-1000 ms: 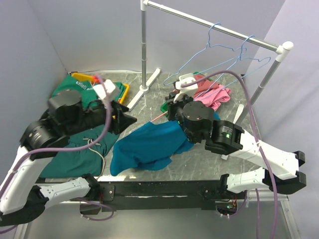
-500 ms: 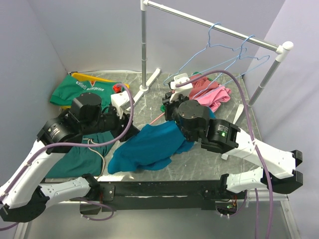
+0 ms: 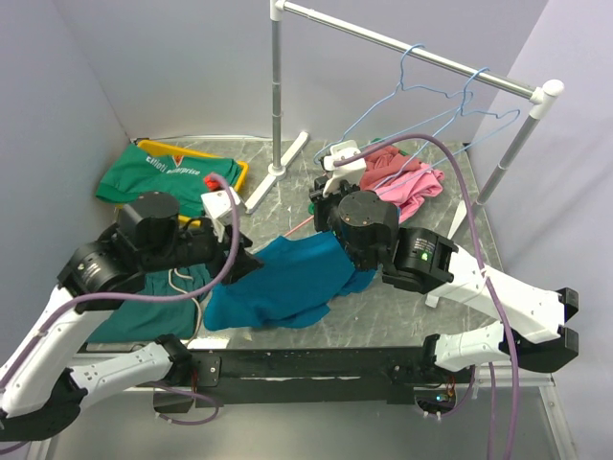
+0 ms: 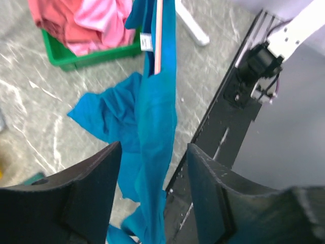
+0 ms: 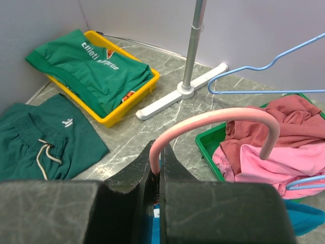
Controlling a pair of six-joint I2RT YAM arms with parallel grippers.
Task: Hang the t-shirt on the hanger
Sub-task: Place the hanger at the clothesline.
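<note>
The teal t-shirt [image 3: 283, 283] hangs above the table, its upper part lifted over the pink hanger [image 3: 302, 226]. My right gripper [image 3: 326, 206] is shut on the hanger's neck; the right wrist view shows the pink hook [image 5: 218, 119] rising from the closed gripper [image 5: 157, 162], with teal cloth [image 5: 304, 216] below. My left gripper [image 3: 251, 261] is open at the shirt's left edge. In the left wrist view the shirt [image 4: 152, 127] hangs as a strip between the spread fingers [image 4: 86, 193], untouched by them, and the hanger wire [image 4: 158, 35] shows at its top.
A green bin [image 3: 321, 204] with pink and maroon clothes [image 3: 407, 182] stands behind the right gripper. A yellow tray [image 3: 239, 172] holds green garments [image 3: 144, 177]. Green shorts [image 3: 158, 297] lie front left. A rail [image 3: 412, 50] with blue hangers [image 3: 450, 110] stands at the back.
My left arm lowered, bringing its open gripper to the shirt's left edge. The right gripper with the hanger shifted slightly left and back.
</note>
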